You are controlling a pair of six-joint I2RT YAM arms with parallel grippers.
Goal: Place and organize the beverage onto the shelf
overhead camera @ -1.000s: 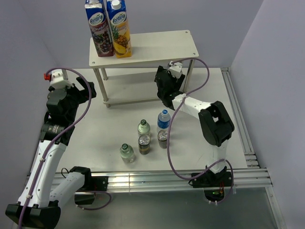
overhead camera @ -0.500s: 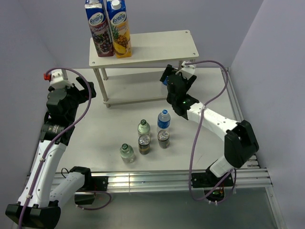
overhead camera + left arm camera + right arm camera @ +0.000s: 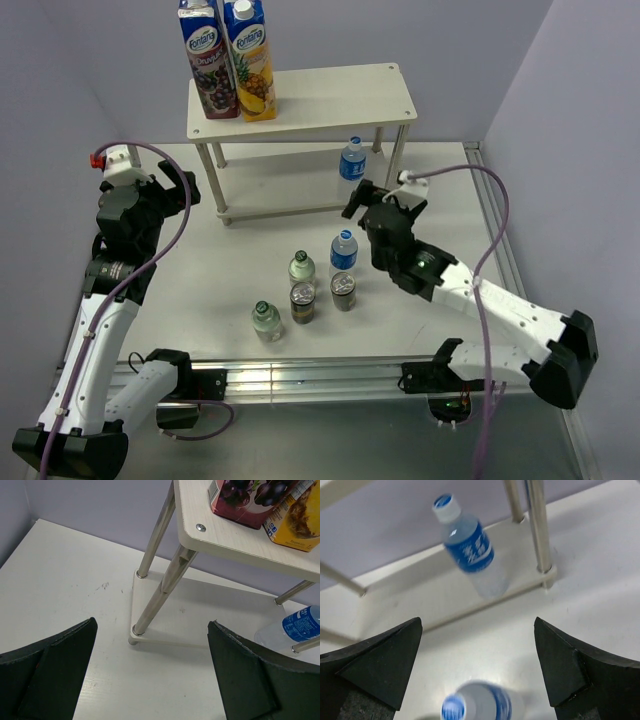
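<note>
The cream-white shelf stands at the back. One blue-capped water bottle stands on its lower board by the right front leg; it also shows in the right wrist view and the left wrist view. My right gripper is open and empty, just in front of that bottle. The second water bottle, two green-capped bottles and two cans stand on the table. My left gripper is open and empty, left of the shelf.
Two tall Fontana juice cartons stand on the left end of the top board. The shelf's thin metal legs stand near my left gripper. A raised rail runs along the table's right edge.
My right gripper has drawn back from under the shelf toward the front, open. The water bottle it was around now stands alone on the lower board. The left arm has not moved.
</note>
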